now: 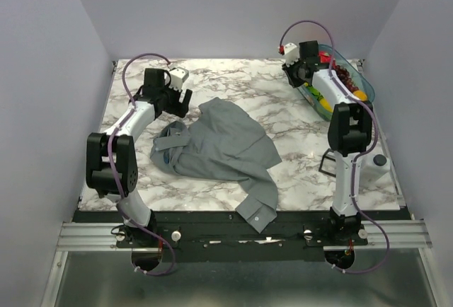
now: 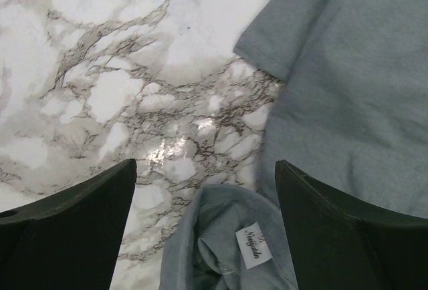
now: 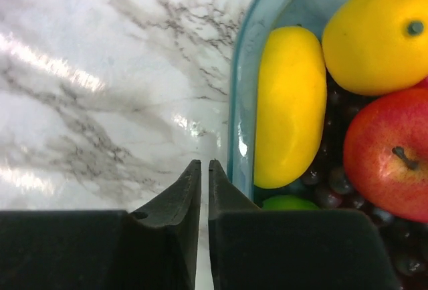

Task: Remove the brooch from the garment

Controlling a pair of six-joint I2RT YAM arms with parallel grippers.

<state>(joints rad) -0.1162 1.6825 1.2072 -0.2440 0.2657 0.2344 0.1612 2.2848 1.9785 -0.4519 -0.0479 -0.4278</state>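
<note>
The garment (image 1: 226, 141), a grey shirt, lies crumpled in the middle of the marble table. Its collar, with a white label (image 2: 254, 251), sits directly below my left gripper (image 2: 206, 166). That gripper (image 1: 180, 102) hovers over the shirt's far left edge, open wide with nothing between its fingers. My right gripper (image 1: 294, 73) is at the back right, beside the teal bowl (image 3: 241, 89). Its jaws (image 3: 204, 163) stand a narrow slit apart, and nothing shows between them. The brooch is not visible in any view.
The teal bowl (image 1: 357, 84) holds a yellow fruit (image 3: 291, 103), a lemon (image 3: 374, 29), a red apple (image 3: 388, 156) and dark grapes. A black wire frame (image 1: 327, 162) and a white container (image 1: 376, 167) stand by the right arm's base. Grey walls enclose the table.
</note>
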